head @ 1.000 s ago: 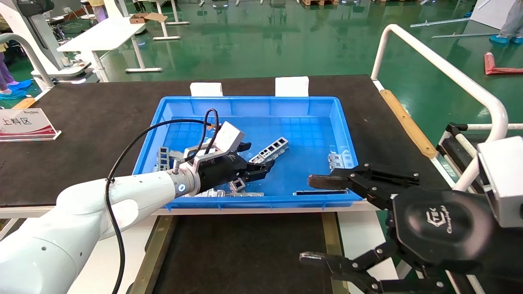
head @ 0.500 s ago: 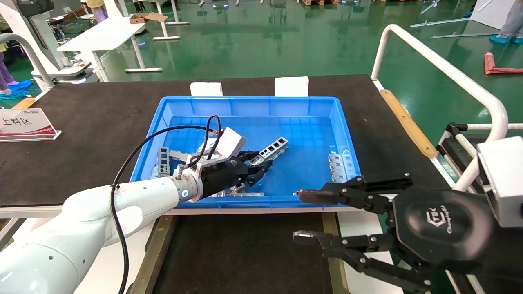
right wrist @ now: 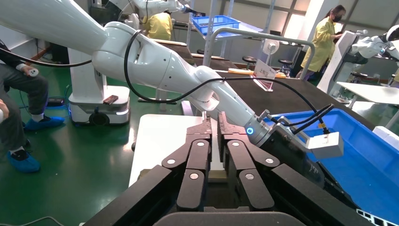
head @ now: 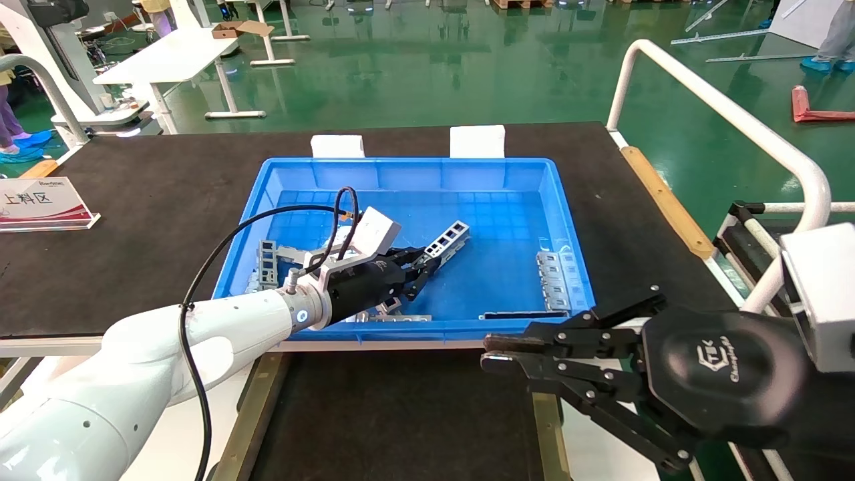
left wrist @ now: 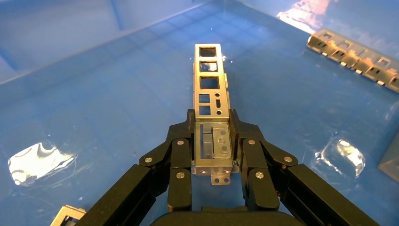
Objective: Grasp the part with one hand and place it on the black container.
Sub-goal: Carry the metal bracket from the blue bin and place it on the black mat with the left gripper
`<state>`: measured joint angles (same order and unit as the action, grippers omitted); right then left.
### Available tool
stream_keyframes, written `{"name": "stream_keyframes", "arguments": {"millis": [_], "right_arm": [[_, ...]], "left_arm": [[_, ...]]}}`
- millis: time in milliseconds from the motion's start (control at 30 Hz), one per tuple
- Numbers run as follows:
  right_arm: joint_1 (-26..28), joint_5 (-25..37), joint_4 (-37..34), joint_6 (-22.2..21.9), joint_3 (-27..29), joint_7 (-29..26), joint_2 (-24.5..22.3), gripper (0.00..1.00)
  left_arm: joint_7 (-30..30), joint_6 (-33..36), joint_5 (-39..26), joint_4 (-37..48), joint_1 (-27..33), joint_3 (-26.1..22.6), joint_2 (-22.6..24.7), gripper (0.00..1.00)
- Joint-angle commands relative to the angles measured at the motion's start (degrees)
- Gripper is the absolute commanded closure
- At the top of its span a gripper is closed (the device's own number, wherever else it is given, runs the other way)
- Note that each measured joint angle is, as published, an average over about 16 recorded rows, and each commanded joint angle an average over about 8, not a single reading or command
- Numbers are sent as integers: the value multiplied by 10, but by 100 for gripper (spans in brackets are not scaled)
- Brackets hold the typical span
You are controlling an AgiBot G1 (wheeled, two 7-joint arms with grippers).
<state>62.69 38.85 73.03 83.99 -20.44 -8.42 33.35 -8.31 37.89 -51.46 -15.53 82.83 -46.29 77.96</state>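
The part [head: 446, 240] is a slim silver ladder-like bar inside the blue crate [head: 414, 162], pointing toward the far right. My left gripper [head: 419, 262] is shut on its near end. In the left wrist view the part [left wrist: 209, 80] sticks straight out from between the left gripper's [left wrist: 211, 117] jaws, low over the crate floor. The black container [head: 401, 414] lies in front of the crate, with brass side rails and nothing on the floor that shows. My right gripper [head: 491, 353] hovers over the container's right rail, shut and empty, and it also shows in the right wrist view [right wrist: 214, 121].
More metal parts lie in the crate at the right [head: 554, 270], the left [head: 267, 260] and along the front wall [head: 394, 317]. Two white foam blocks [head: 337, 145] stand behind the crate. A sign [head: 43, 200] stands at the left. A white railing [head: 721, 100] runs along the right.
My left gripper closed on the near end of the part. My right gripper went from wide open to shut.
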Motion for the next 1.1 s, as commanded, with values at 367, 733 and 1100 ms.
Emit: {"name": "stream_keyframes", "arguments": {"millis": [367,733,1100], "right_arm": [[0,0,0,0,0,0,0,100],[0,0,0,0,0,0,0,100],[0,0,0,0,0,0,0,100]], "left_arm": [[-31,100,57,2,22,10,-23,100],[-35,296,92,6,27,25,-81,100],[3,407,97,-90,-43,15,-155,100]]}}
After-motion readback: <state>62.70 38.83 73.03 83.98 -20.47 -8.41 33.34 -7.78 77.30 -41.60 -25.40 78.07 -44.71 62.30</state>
